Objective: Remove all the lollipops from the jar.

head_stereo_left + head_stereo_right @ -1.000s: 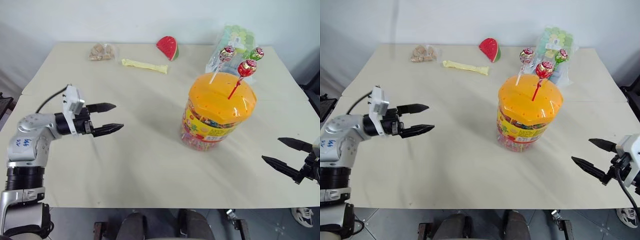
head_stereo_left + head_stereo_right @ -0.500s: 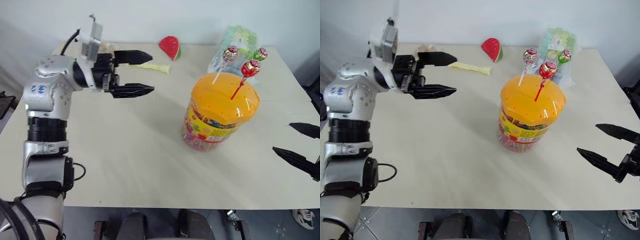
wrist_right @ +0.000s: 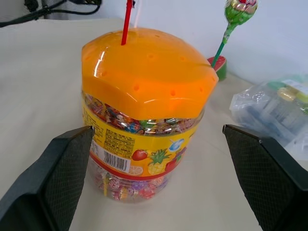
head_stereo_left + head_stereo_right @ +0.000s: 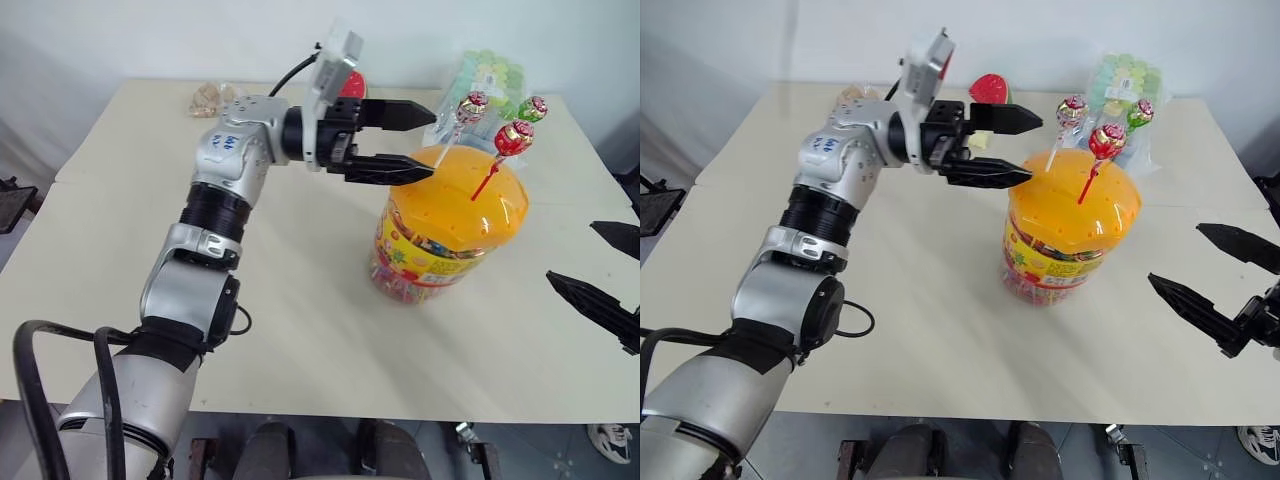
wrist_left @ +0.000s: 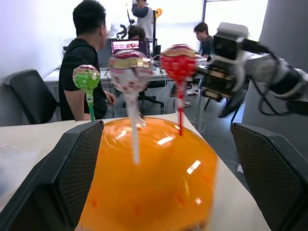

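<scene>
One jar (image 4: 447, 232) stands upright on the pale surface (image 4: 300, 320), towards its right half, orange domed lid on top, and three lollipops are planted in that lid by their sticks: one pinkish on a white stick (image 4: 470, 106), one red on a red stick (image 4: 513, 138), one green on a green stick (image 4: 533, 108). All three are in the lid, none lifted out. The left tool (image 4: 418, 143) reaches across level at lid height, both black fingers spread wide and empty, tips just beside the lid's near edge and short of the pinkish lollipop's stick. The right tool (image 4: 1215, 280) is held over the right part of the surface, well apart from the jar, its two fingers also spread wide with nothing between them. Behind the jar lies one clear bag of green candies (image 4: 487, 76), one watermelon slice toy (image 4: 990, 88) peeks past the left wrist, and one small packet (image 4: 207, 97) sits at the far left of the surface.
</scene>
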